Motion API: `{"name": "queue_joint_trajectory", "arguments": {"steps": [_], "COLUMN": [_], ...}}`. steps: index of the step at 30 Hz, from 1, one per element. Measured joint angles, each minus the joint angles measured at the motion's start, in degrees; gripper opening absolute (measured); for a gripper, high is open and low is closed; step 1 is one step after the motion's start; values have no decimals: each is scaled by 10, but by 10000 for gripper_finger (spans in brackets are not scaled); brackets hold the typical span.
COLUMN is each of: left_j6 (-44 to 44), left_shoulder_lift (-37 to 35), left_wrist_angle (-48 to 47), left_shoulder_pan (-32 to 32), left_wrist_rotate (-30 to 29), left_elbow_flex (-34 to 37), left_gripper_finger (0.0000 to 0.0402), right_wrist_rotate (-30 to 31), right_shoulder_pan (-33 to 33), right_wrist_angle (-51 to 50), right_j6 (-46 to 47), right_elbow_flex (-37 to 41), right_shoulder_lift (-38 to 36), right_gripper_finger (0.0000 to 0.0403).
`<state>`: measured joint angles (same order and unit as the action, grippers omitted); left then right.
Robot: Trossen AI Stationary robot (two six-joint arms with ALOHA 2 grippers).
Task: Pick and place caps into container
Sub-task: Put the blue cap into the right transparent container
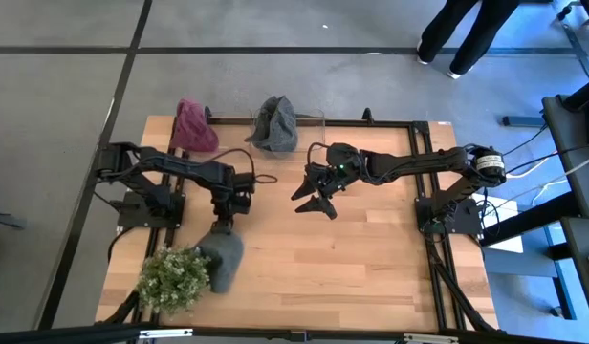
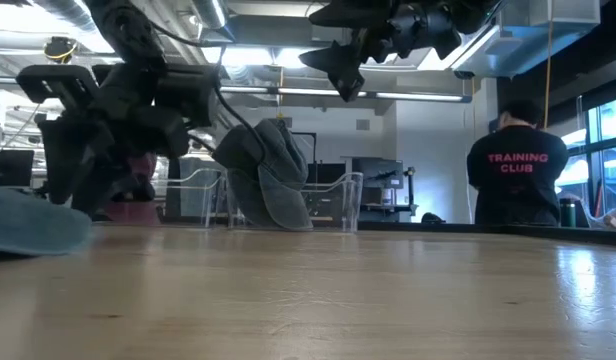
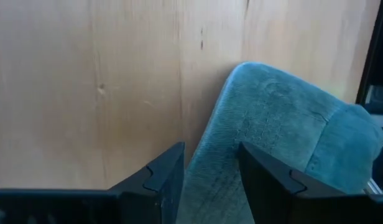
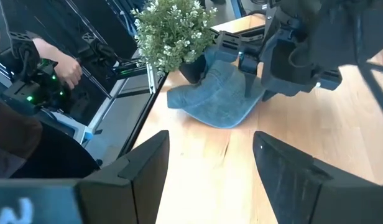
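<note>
Light wood-plank desk (image 1: 352, 258) on a black frame, grey floor w/ dark seams around it. Left gripper (image 1: 225, 225) is down at the desk's near-left area, fingers (image 3: 163, 180) set either side of a grey-green cap (image 1: 225, 260) lying flat by the plant (image 1: 170, 279); fabric sits between them, but can't tell if they pinch it.

Right gripper (image 1: 315, 202) hangs mid-desk, up off the wood, fingers (image 4: 145, 168) spread wide & holding nothing.

Clear bin (image 1: 309, 127) stands at the far edge, centre. A second grey-green cap (image 1: 275, 122) is draped over the bin's left wall, part in, part out; low view shows it slumped against the clear plastic (image 2: 348, 200). Maroon cap (image 1: 193, 126) lies left of the bin at the desk's far-left corner, apart from it. Only these three caps show.

Room: the low view looks past the bin to an open workspace w/ strip lights & ceiling ducts; a person (image 2: 515, 175) in a dark top lettered "TRAINING CLUB" stands w/ back turned, right of the bin. From above, someone's legs (image 1: 462, 33) cross the floor beyond the desk's far-right side. Right wrist view catches a hand (image 4: 58, 65) on a lit control rig off the desk edge near the plant.
</note>
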<state>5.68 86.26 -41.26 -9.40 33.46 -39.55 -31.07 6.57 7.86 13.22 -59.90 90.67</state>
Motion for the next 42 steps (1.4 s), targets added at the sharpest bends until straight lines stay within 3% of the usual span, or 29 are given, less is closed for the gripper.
{"name": "queue_joint_trajectory", "arguments": {"steps": [16,24,28,37,42], "left_j6": [-86,-75,-76,92,134], "left_shoulder_lift": [1,2,1,1,1], "left_wrist_angle": [1,2,0,-3,-4], "left_shoulder_pan": [-1,-1,3,63,96], "left_wrist_rotate": [-9,121,119,111,111], "left_elbow_flex": [0,0,0,0,0], "left_gripper_finger": [146,144,144,143,143], "right_wrist_rotate": [0,0,0,0,0], "right_shoulder_pan": [1,1,1,1,1], "right_wrist_angle": [-1,-1,-1,-1,-1], "right_j6": [0,0,-1,-2,-3], "right_elbow_flex": [0,0,0,0,0], "right_shoulder_lift": [0,0,0,0,0], "right_gripper_finger": [233,233,233,233,233]}}
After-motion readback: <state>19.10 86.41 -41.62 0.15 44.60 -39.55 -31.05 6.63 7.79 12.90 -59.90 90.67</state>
